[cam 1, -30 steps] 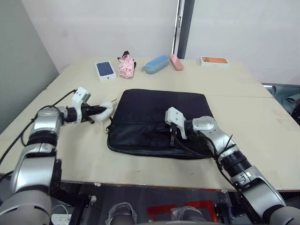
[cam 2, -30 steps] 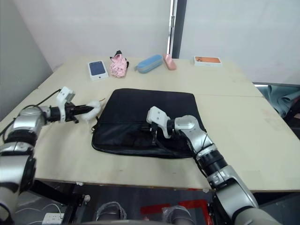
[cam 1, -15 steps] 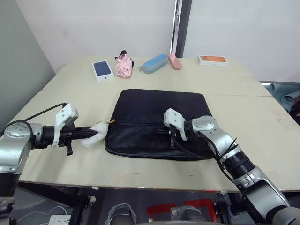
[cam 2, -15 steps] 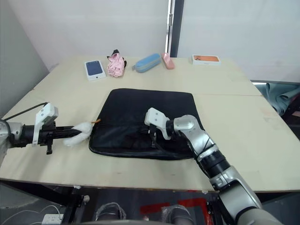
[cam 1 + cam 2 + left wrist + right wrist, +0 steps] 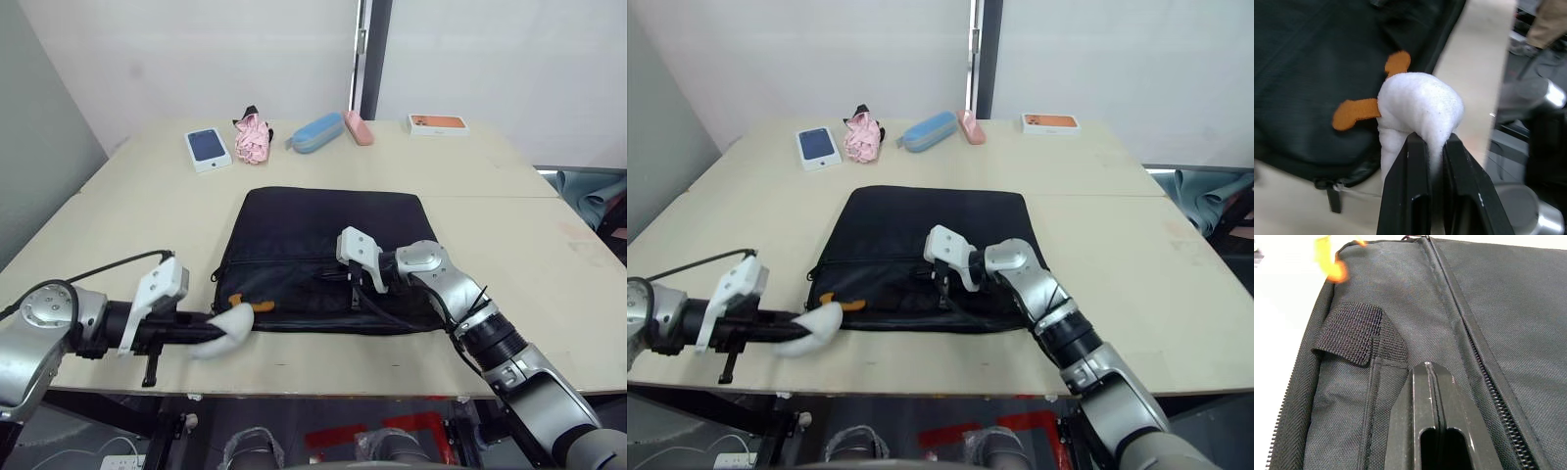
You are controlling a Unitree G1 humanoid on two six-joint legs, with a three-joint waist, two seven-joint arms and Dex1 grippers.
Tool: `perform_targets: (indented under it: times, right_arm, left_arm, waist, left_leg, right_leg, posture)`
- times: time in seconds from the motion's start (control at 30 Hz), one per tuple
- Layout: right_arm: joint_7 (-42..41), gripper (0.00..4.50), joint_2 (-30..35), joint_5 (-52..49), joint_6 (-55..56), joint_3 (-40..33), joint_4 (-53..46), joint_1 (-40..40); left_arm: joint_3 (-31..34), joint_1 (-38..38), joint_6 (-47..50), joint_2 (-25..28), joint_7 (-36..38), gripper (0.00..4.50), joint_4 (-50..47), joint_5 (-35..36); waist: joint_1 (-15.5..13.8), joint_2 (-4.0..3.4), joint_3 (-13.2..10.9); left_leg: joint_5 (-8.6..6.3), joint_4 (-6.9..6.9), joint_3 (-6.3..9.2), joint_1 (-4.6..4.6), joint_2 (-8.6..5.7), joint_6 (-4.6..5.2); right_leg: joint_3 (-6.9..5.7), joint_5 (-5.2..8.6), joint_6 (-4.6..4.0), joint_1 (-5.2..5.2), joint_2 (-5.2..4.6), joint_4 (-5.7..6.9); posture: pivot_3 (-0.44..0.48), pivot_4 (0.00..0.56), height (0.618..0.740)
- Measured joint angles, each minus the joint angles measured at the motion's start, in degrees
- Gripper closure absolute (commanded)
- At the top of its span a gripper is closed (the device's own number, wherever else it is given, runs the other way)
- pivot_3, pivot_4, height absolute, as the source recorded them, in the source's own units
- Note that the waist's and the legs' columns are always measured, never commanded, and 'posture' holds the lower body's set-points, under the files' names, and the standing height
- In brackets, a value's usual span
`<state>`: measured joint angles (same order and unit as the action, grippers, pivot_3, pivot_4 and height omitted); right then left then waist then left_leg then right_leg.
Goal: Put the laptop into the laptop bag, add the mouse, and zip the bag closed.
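Jaws on my left gripper (image 5: 1430,147) are clamped on a white fuzzy lump (image 5: 1418,110) with orange tail pieces, not the smooth mouse the task asks for. That lump hangs at the near left corner of the laptop bag (image 5: 328,250), its orange bits lying over the black fabric just ahead of the jaws. On my right gripper (image 5: 1431,374) the jaws are pressed together with nothing between them, tips resting on the bag's front panel. Just to one side of those tips I see a velcro tab (image 5: 1354,333); on the other side a zipper line (image 5: 1476,352) runs past them. The bag lies flat on the surface (image 5: 147,225). Well beyond both jaws, along the far edge, sit a blue phone box (image 5: 207,149), a pink bundle (image 5: 254,138), a blue case (image 5: 315,132), a pink case (image 5: 358,128) and an orange box (image 5: 438,123).
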<state>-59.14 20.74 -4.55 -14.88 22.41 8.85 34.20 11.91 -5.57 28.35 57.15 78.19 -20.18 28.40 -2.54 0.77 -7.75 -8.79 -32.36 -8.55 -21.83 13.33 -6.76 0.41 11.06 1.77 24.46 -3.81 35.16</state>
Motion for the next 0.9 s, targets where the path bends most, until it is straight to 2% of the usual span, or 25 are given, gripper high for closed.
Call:
perform_targets:
  times: [0.17,0.33,0.6,0.9]
  right_arm:
    - [0.46,4.50,-0.19,0.00,-0.30,0.12,0.31,0.12]
    - [0.91,4.50,-0.70,0.00,-0.38,0.23,0.71,0.12]
    - [1.42,4.50,-1.26,0.04,-0.51,0.34,1.76,0.33]
    - [1.35,4.50,-1.49,0.03,-1.03,0.41,2.06,0.75]
  left_arm:
    - [-4.56,1.39,-2.11,0.35,0.53,4.43,-0.93,-0.11]
    - [-11.71,6.63,-2.80,-1.68,0.47,4.43,-1.02,-0.99]
    - [-22.56,17.45,-2.95,-9.15,-0.35,4.43,-0.01,-3.85]
    - [-32.99,26.93,-6.21,-20.73,-1.21,4.43,9.49,-9.39]
  waist:
    - [-0.07,-0.05,0.08]
    - [0.05,-0.04,0.18]
    - [0.04,-0.05,0.21]
    - [0.01,-0.06,0.25]
  left_leg:
    - [0.00,0.00,0.00,0.07,0.00,0.00]
    - [0.00,0.00,-0.04,0.15,-0.01,-0.01]
    - [0.00,0.00,-0.29,0.73,-0.03,-0.02]
    - [0.01,-0.02,-0.39,0.75,-0.07,-0.01]
  right_leg:
    - [0.01,0.00,0.00,-0.01,0.00,0.11]
    - [0.06,0.00,0.00,-0.03,0.01,0.17]
    - [0.34,0.00,0.01,-0.44,0.01,0.25]
    - [0.49,0.00,0.01,-0.44,0.01,0.29]
  posture:
    - [0.000,0.150,0.740]
    - [0.000,0.150,0.740]
    - [0.000,0.150,0.740]
    - [0.000,0.150,0.740]
